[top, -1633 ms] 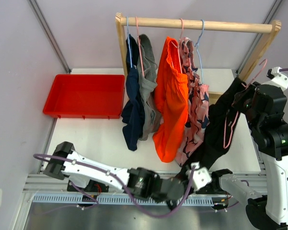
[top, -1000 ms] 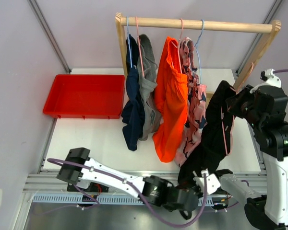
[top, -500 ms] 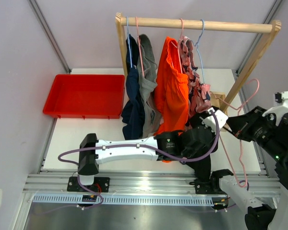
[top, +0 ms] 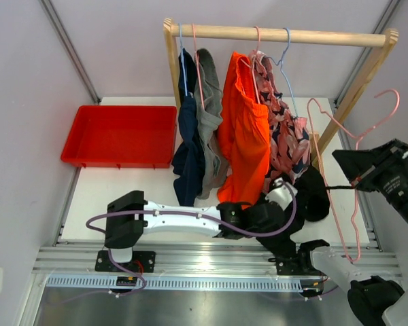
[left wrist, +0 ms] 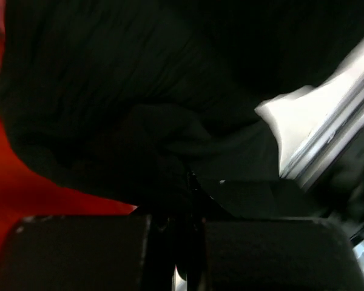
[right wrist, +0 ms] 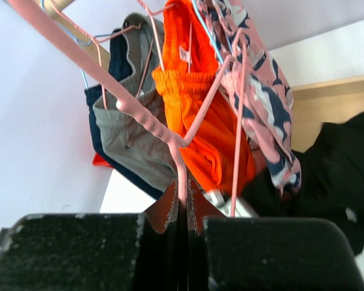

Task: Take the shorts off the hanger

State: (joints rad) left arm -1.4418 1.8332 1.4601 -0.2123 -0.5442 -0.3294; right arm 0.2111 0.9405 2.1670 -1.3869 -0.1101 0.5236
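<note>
The black shorts (top: 316, 197) lie bunched at the table's front right, off the hanger. My left gripper (top: 289, 204) is shut on them; black cloth (left wrist: 139, 91) fills the left wrist view around its jaws (left wrist: 191, 203). My right gripper (top: 350, 170) is shut on a bare pink wire hanger (top: 334, 124), held up at the right; the wire (right wrist: 147, 123) runs out of the closed jaws (right wrist: 183, 197). Navy (top: 187, 163), grey (top: 209, 129), orange (top: 245, 136) and pink patterned shorts (top: 289, 139) hang on the rail.
A wooden rack (top: 326, 35) spans the back, its right leg slanting down near the held hanger. A red tray (top: 119, 134) sits at the back left. My left arm lies across the table's front under the hanging shorts.
The black shorts came off the pink hanger and went down to the table in my left gripper. My right gripper moved up with the now bare hanger.
</note>
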